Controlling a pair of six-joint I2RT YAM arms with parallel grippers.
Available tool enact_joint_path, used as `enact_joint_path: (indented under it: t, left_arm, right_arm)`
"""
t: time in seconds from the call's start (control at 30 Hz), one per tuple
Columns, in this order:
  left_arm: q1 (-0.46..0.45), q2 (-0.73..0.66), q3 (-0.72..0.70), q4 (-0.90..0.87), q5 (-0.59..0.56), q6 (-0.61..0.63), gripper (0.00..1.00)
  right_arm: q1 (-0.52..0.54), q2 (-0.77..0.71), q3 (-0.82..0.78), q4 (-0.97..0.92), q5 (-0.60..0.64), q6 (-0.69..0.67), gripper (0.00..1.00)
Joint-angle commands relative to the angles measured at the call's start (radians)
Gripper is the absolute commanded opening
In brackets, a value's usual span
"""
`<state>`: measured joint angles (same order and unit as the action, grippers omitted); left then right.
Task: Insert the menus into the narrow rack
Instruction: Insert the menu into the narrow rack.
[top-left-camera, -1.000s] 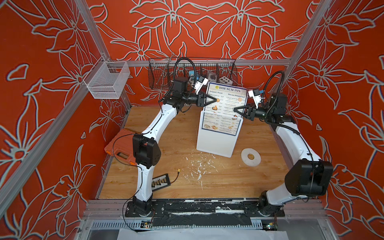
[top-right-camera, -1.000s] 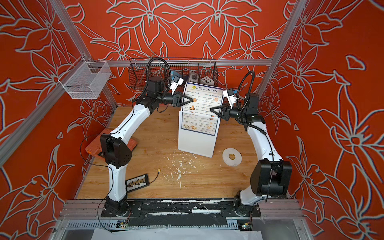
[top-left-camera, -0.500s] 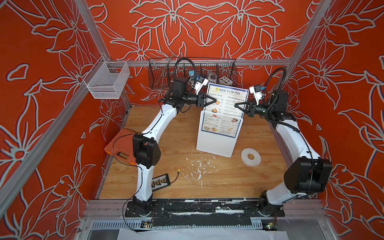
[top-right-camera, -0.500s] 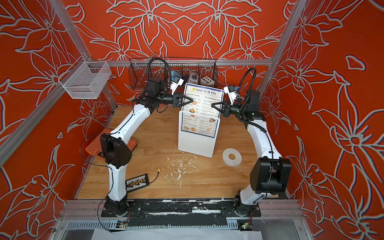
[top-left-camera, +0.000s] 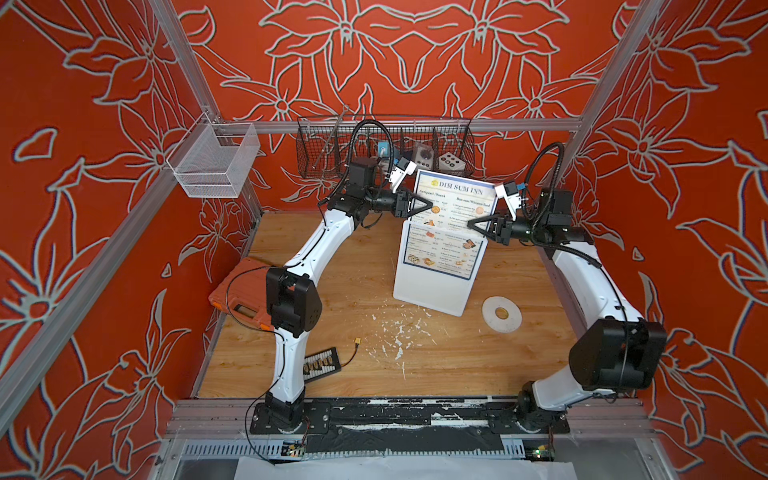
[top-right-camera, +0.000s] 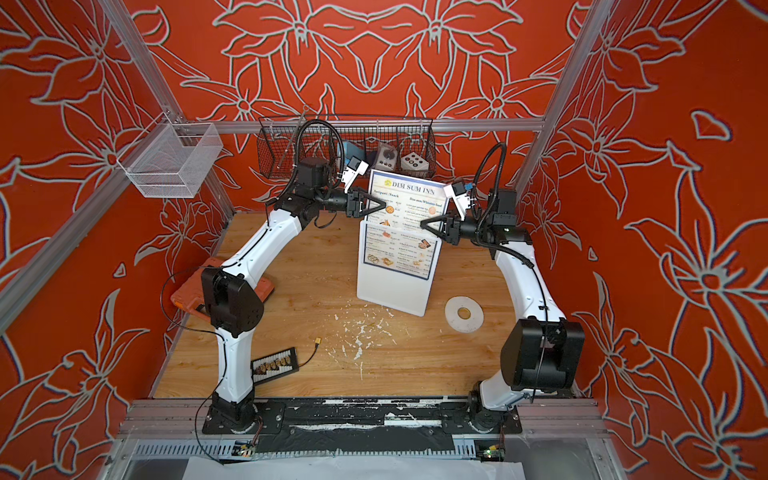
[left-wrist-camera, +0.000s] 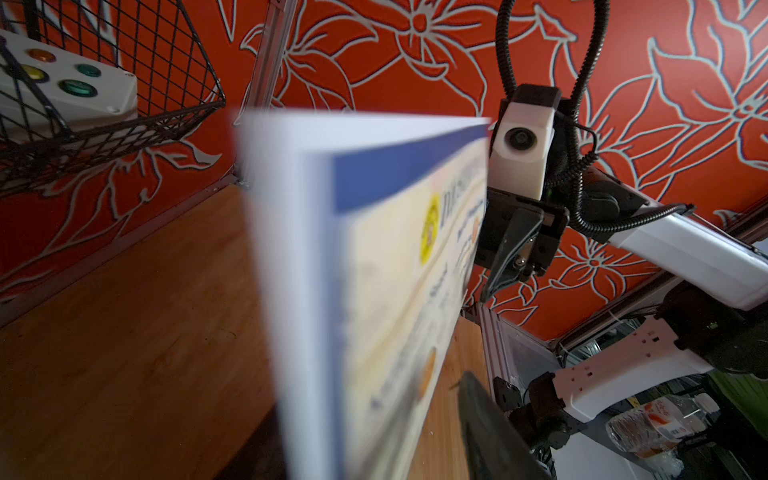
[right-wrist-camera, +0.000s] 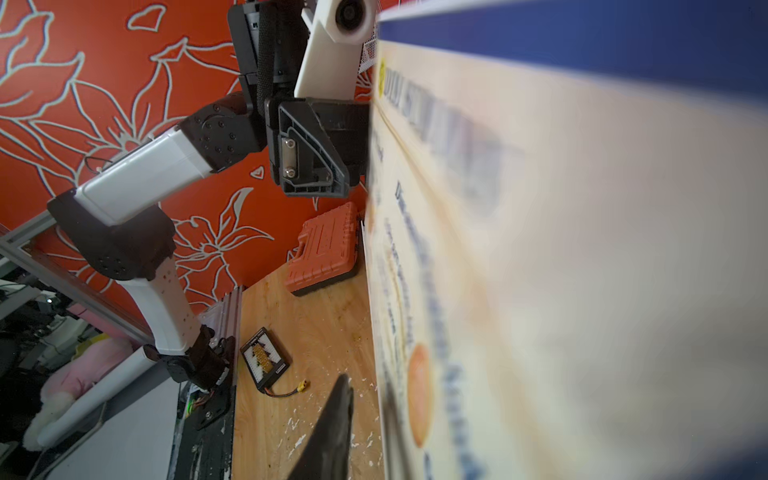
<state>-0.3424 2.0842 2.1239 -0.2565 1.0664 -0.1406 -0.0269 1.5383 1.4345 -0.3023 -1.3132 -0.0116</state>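
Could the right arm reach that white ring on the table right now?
Probably yes: the ring lies uncovered on the table close beside that arm. The right claw is at the menu, though.

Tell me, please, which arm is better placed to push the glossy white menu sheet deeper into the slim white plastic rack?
Likely left: the left pincer sits higher on the menu sheet; the right pincer nearly meets the rack.

Both arms reaching inward, left end effector (top-left-camera: 428, 203) facing right end effector (top-left-camera: 471, 225), both jaws slightly parted
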Motion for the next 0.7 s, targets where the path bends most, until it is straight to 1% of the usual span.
enact_joint_path:
  t: [0.0, 0.13, 0.27, 0.37, 0.43, 0.6, 0.67]
  left_arm:
    - [-0.004, -0.043, -0.005, -0.005, 0.006, 0.025, 0.54]
    - [-0.004, -0.045, -0.004, -0.003, 0.008, 0.025, 0.55]
    - [-0.004, -0.043, -0.001, 0.010, 0.018, 0.015, 0.56]
    - [-0.005, -0.041, 0.002, 0.011, 0.030, 0.014, 0.56]
    - [-0.009, -0.041, 0.002, 0.003, 0.034, 0.023, 0.57]
    - [-0.011, -0.055, -0.014, -0.008, 0.038, 0.039, 0.58]
    - [-0.011, -0.062, -0.023, -0.004, 0.040, 0.038, 0.58]
  right_arm:
    - [0.003, -0.004, 0.043, 0.188, 0.006, 0.136, 0.24]
    - [0.003, 0.029, 0.089, 0.180, 0.012, 0.141, 0.20]
    - [0.004, 0.053, 0.106, 0.146, 0.027, 0.122, 0.10]
    - [0.008, 0.059, 0.101, 0.077, 0.043, 0.062, 0.03]
    - [0.009, 0.055, 0.092, 0.045, 0.045, 0.035, 0.01]
    - [0.013, 0.028, 0.054, 0.031, 0.054, 0.008, 0.01]
    - [0.012, 0.017, 0.053, 0.005, 0.052, -0.022, 0.01]
